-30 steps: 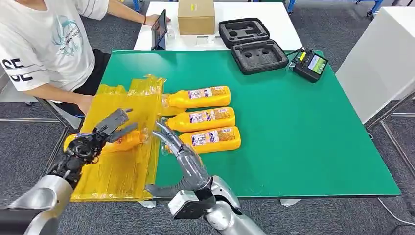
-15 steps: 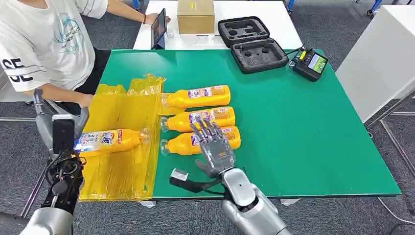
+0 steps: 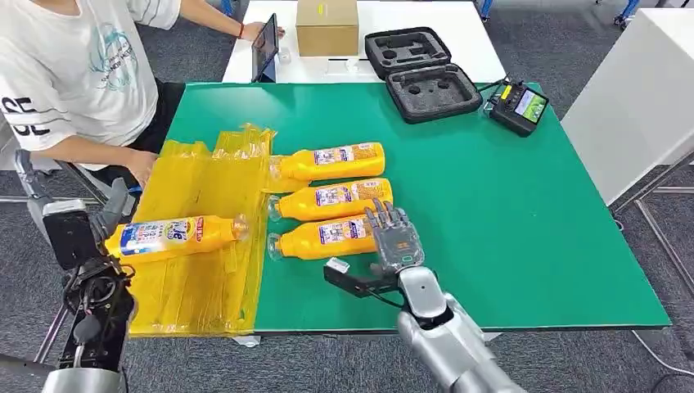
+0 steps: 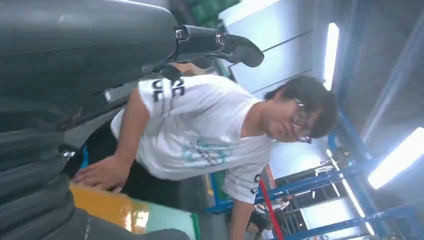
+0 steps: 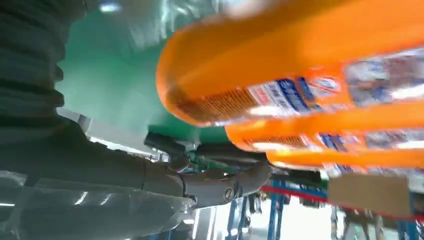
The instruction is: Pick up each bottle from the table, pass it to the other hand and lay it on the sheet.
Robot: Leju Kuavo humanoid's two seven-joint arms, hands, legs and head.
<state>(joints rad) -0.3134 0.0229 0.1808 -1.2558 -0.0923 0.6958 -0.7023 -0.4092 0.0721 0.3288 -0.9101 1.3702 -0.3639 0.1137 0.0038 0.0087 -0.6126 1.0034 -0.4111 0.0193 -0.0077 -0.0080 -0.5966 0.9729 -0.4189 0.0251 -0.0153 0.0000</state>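
Observation:
One orange bottle (image 3: 176, 236) lies on its side on the yellow sheet (image 3: 205, 286), cap toward the table's middle. My left hand (image 3: 78, 236) sits just off its base end with fingers apart; the left wrist view has nothing between my fingers (image 4: 220, 42). Three more orange bottles lie in a row on the green table (image 3: 491, 229): far (image 3: 331, 161), middle (image 3: 335, 196), near (image 3: 323, 237). My right hand (image 3: 393, 239) is open over the near bottle's base end, thumb stretched out. The right wrist view has the near bottle (image 5: 300, 65) close above my fingers (image 5: 220, 182).
A person in a white T-shirt (image 3: 74, 74) sits at the table's left, one hand (image 3: 143, 168) at the sheet's edge. At the back are a black foam case (image 3: 421, 78), a controller (image 3: 517, 106), a cardboard box (image 3: 327, 26) and a tablet (image 3: 266, 49).
My left hand has drawn back left from the bottle, which now lies on the sheet. My right hand has swung right to the near bottle's base end.

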